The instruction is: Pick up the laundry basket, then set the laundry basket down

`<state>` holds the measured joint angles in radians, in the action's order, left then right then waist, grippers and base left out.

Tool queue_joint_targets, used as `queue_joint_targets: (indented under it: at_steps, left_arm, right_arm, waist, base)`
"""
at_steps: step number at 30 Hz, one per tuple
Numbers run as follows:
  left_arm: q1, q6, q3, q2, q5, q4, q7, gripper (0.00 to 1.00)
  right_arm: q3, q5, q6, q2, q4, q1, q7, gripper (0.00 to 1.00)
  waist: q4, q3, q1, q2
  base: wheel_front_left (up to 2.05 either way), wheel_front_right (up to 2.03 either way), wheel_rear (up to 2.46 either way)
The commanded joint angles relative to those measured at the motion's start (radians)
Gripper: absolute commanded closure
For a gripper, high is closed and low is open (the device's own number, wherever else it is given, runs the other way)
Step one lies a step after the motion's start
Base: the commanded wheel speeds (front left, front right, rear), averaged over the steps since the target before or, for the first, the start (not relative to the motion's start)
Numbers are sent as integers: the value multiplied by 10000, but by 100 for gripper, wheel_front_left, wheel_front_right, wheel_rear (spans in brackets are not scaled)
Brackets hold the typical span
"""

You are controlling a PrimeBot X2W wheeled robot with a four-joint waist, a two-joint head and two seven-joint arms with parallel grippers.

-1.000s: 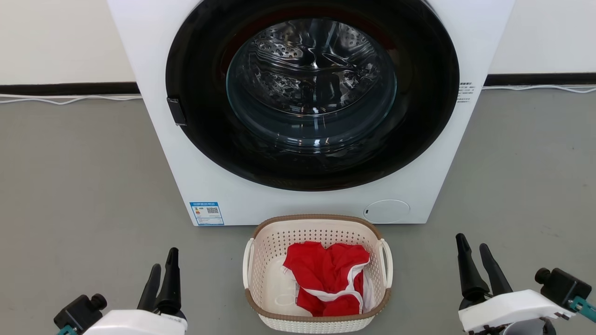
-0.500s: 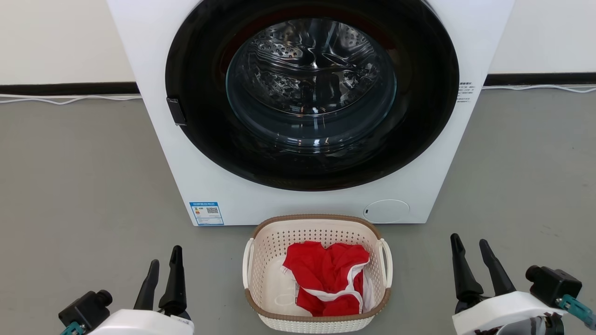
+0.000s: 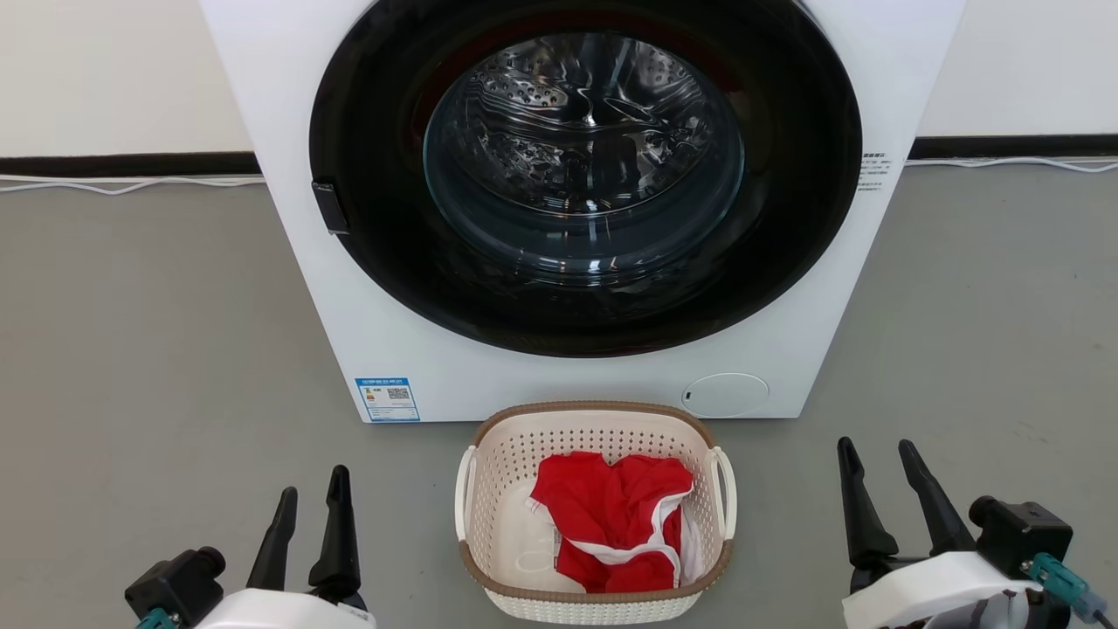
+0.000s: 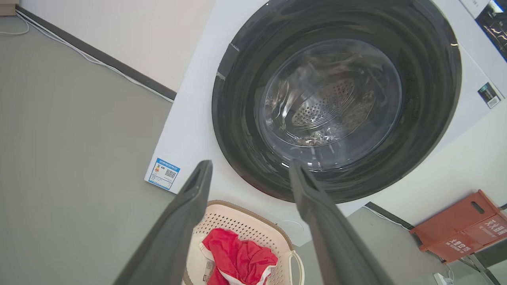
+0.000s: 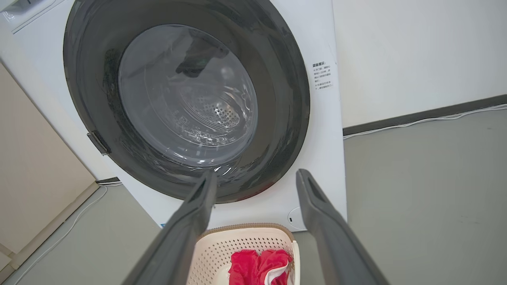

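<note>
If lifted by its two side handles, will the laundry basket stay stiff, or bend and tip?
Probably stiff: the laundry basket looks like moulded perforated plastic. Likely light: it holds little besides a red garment. Lifted by one loop handle alone, it would probably tip.

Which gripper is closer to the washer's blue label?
Left. The left gripper sits short of the blue label, to its left; the right gripper is across the laundry basket, far to the label's right.

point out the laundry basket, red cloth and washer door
laundry basket (image 3: 594, 407), head view, back rim
red cloth (image 3: 611, 507), head view, middle of bundle
washer door (image 3: 585, 148), head view, glass centre
</note>
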<state>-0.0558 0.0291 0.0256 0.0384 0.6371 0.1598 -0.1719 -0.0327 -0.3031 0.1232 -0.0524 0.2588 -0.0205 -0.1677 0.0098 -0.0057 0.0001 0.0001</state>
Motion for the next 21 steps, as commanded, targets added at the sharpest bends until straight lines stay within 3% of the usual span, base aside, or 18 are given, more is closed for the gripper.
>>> queue_joint_targets:
  at_steps: [1, 21]
  left_arm:
    - [169, -75, -166, 94, -373, -372, -164, 0]
    - [49, -239, -99, 113, -2562, -638, -751, 0]
  right_arm:
    - [156, 460, 60, -52, -344, -95, -207, 0]
    - [48, 3028, 72, 8, -338, -19, -793, 0]
  waist:
    - [5, 3, -1, -1]
    - [-79, 85, -1, -1]
  base:
    - [0, 0, 0]
    - [0, 0, 0]
